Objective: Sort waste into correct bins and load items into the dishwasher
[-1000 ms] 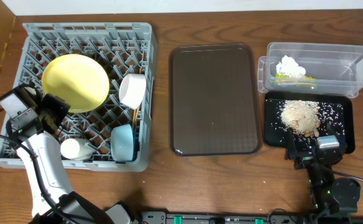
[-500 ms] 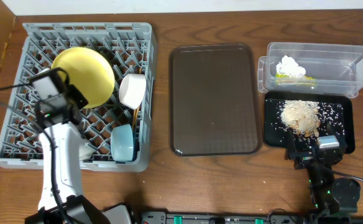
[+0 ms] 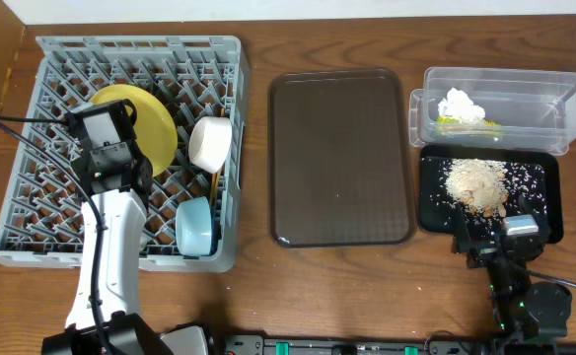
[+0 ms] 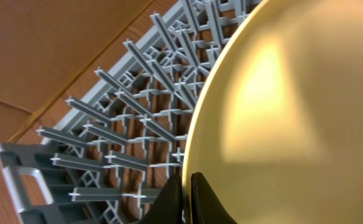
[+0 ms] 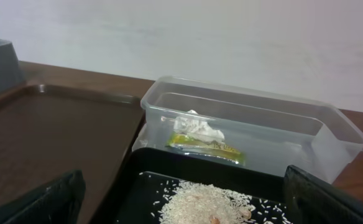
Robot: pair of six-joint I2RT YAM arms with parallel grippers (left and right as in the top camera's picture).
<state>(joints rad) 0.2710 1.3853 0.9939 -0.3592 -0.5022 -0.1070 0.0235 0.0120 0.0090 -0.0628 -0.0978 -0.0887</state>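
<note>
Left gripper (image 4: 186, 200) pinches the yellow plate (image 3: 156, 118) in the dish rack (image 3: 32, 240). Right gripper (image 5: 184, 190) gapes empty by the rice-strewn black tray (image 3: 550, 193). The clear tub (image 3: 556, 111) holds tissue (image 3: 463, 104) and a wrapper (image 3: 471, 124).

The wooden table (image 3: 258, 296) carries a grey dish rack (image 3: 140, 44), brown serving tray (image 3: 339, 158), clear tub (image 3: 544, 113) and black tray (image 3: 436, 212).

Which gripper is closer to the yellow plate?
Left. The left gripper clamps the yellow plate at its rim, in the rack; the right gripper sits far off by the black tray.
</note>
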